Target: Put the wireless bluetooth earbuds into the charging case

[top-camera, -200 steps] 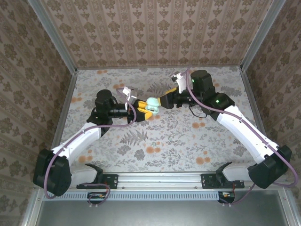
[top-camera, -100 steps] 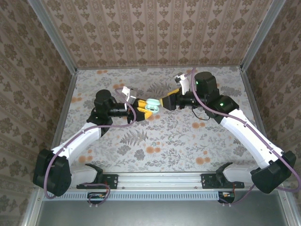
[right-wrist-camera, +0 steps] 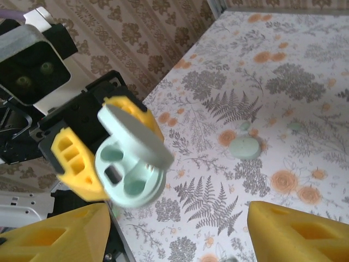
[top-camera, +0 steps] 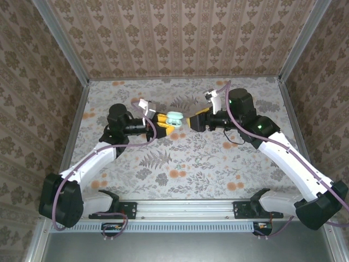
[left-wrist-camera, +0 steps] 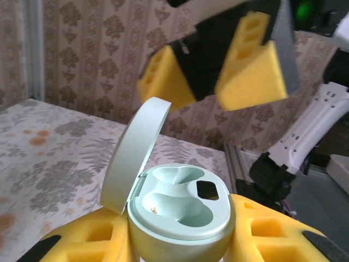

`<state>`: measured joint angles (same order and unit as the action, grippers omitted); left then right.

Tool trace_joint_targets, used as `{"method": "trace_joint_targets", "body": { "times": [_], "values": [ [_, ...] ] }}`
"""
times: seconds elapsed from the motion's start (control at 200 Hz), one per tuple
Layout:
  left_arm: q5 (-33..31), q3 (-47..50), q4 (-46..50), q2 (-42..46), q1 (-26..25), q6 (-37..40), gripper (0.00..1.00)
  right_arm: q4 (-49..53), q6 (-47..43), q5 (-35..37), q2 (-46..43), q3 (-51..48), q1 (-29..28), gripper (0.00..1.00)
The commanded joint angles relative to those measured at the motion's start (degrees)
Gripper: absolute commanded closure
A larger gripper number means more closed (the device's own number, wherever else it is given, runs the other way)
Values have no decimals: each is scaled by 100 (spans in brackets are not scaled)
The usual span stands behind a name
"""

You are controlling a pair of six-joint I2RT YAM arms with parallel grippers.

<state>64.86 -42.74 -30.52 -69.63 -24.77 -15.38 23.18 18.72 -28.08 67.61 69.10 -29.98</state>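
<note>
Left gripper point(top-camera: 168, 122) clamps the case point(left-wrist-camera: 182, 243), lid point(left-wrist-camera: 133, 153) open, wells point(left-wrist-camera: 180, 210) empty. It should hold level. Just right of the case, the right gripper point(top-camera: 197, 119) gapes empty. It should drop to the likely earbud point(right-wrist-camera: 244, 147) on the table point(right-wrist-camera: 305, 71) below the case and pinch lightly.

over the floral counter point(top-camera: 191, 164), the left arm point(top-camera: 103, 155) reaches inward, its yellow left jaws closed on a mint-green charging case point(top-camera: 175, 116). the right arm point(top-camera: 283, 158) reaches in from the opposite side, its right jaws just beside the case.
</note>
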Motion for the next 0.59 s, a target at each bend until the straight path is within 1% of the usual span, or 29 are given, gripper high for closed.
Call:
{"method": "trace_joint_targets", "body": {
  "times": [0.0,0.175,0.365,0.475,0.59],
  "values": [
    [-166,164,-165,89,175,-49,100,418,483,550,-152,-174,-191,33],
    [-345,464,-158,244,458,-28,100,942,1139,1202,-192,-662,-477,35],
    [-549,763,20,542,721,140,100,1111,1801,1889,-16,-1236,-954,35],
    [-709,875,344,761,815,359,100,1037,2196,2045,347,-1412,-1255,35],
    [-914,965,758,1011,866,615,100,849,2560,2051,851,-1491,-1545,36]
  ]
}}
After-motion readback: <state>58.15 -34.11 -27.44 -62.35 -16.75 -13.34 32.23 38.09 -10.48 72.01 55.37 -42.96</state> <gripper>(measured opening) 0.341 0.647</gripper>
